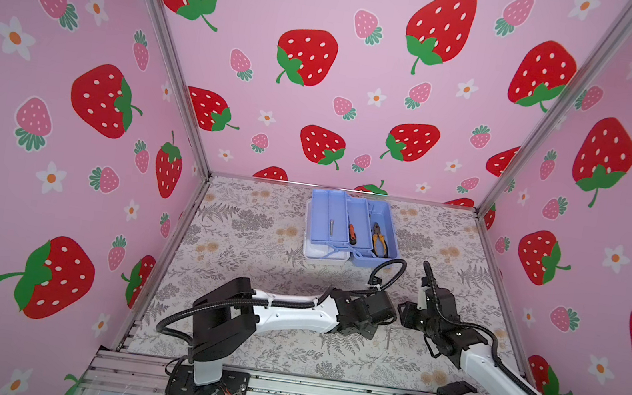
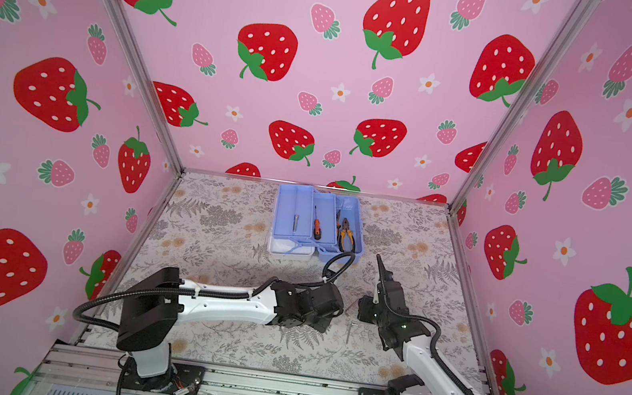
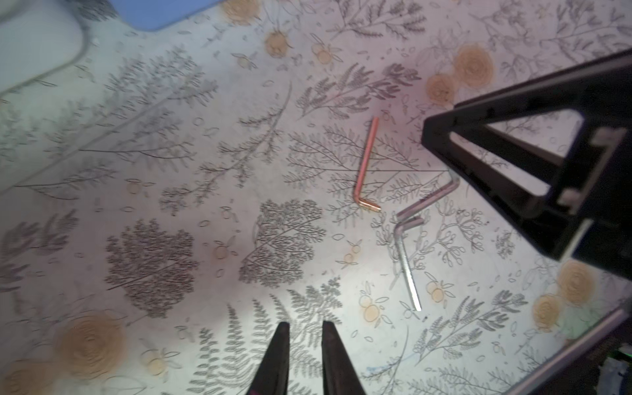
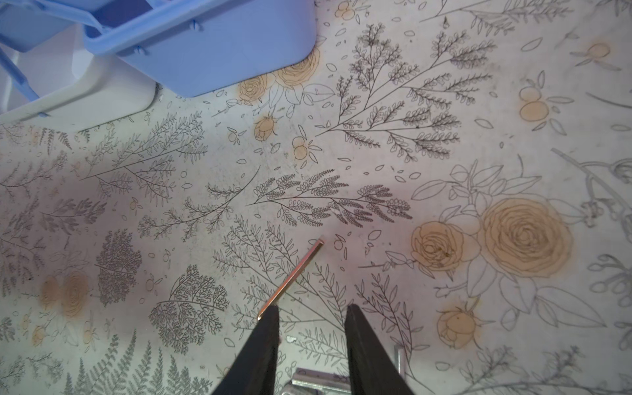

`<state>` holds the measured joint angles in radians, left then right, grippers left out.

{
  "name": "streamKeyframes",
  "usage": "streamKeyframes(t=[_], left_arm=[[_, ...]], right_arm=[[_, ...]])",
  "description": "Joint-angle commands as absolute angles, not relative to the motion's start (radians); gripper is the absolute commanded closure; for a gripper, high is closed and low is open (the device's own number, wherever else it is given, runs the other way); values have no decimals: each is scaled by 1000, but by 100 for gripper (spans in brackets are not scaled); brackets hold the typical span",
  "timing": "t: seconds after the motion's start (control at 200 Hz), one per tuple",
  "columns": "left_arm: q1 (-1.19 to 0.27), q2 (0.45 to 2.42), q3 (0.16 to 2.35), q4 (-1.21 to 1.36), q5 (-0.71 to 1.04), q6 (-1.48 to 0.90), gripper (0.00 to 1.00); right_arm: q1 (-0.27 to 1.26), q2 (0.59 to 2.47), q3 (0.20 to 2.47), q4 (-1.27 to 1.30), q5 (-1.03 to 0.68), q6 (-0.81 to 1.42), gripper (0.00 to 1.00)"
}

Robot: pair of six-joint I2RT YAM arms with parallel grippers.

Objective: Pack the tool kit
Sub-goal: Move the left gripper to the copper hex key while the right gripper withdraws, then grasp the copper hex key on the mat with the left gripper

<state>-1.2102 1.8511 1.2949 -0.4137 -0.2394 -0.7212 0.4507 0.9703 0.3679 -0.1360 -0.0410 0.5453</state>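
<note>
Left gripper and right gripper, jaws parted and empty, are hovering by flat hex keys lying well short of the open tool kit, likely risking a slipped pinch on such thin steel.

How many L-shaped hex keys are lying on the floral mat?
3, close together on the mat: a copper one, a silver one beside it, and a second silver one ending by the right hand. Others may be hidden under the arms.
</note>
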Motion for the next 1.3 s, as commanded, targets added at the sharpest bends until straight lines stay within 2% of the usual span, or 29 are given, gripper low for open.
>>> streamKeyframes(t=[0.0,0.11,0.22,0.425,0.75,0.89,1.295], left_arm=[[-1236,1930,1369,-389,-195,-751,73],[-1239,2003,1428,-384,-170,-752,70],[-1238,2049,1496,-402,-176,-714,65],[-1211,2131,1630,-420,-159,-635,58],[-1135,2236,1761,-463,-115,-569,58],[-1126,2270,1798,-484,-99,-550,61],[-1106,2317,1825,-507,-74,-552,89]], right_arm=[[443,953,348,-152,-31,563,65],[435,938,329,-144,-12,566,73],[421,918,319,-145,-8,568,77],[372,873,295,-143,-25,557,76],[322,880,285,-132,-83,541,73],[313,883,282,-126,-90,538,73],[300,893,282,-123,-104,537,72]])
